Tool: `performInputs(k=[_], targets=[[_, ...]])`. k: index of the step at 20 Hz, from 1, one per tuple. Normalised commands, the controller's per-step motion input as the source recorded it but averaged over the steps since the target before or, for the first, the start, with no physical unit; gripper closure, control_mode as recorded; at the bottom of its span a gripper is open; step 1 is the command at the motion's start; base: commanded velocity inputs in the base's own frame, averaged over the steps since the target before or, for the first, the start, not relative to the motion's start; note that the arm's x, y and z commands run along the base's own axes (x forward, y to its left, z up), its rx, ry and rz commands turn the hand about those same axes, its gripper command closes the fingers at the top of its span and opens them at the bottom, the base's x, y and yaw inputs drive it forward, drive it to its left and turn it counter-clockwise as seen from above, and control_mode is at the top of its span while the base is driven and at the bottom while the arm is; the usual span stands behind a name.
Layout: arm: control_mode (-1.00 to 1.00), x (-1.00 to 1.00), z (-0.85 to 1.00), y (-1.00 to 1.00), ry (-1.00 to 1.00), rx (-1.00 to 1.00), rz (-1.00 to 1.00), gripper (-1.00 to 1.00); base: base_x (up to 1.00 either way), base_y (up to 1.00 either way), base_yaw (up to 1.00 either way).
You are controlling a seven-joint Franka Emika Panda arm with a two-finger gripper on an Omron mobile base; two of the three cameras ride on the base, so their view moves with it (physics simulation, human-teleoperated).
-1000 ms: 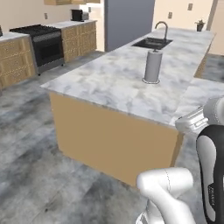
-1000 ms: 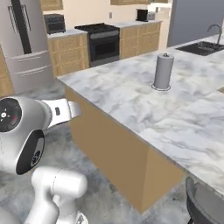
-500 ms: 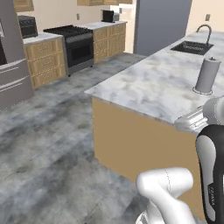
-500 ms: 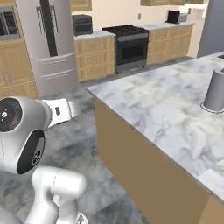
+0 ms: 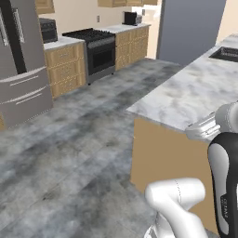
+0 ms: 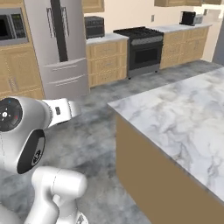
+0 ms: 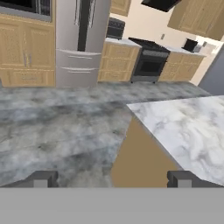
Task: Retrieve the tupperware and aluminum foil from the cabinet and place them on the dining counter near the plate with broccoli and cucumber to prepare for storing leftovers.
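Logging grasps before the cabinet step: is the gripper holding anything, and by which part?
Nothing is held. In the hand view the gripper is open, its fingertips wide apart with only floor and the island's wooden side between.

Home kitchen: fridge (image 6: 59,48), stove (image 6: 142,49), wooden cabinets (image 6: 105,63), marble island (image 6: 183,127).

Robot arm (image 5: 176,204): glossy white rounded link shells joined by curved elbow segments. In the left base view, an upper link (image 5: 224,186) carries a dark, near-black panel with small pale lettering, too small to read, and ends above in a grey rounded cap with a lighter, ridged side piece. In the right base view, a large joint housing (image 6: 19,131) shows a black circular end cap bearing a small red mark and a small blue mark; a black oval inset lies below it, and a white boxy stub with a small dark square projects sideways. Tool (image 7: 111,179): two small dark grey, blocky finger tips.
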Motion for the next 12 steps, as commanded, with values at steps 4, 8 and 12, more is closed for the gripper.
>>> performInputs(k=[4,8,12], targets=[[1.0,0.0,0.0,0.0,0.0,0.0,0.0,-1.0,1.0,1.0,0.0],[1.0,0.0,0.0,0.0,0.0,0.0,0.0,-1.0,1.0,1.0,-0.05],[1.0,0.0,0.0,0.0,0.0,0.0,0.0,-1.0,1.0,1.0,-0.15]])
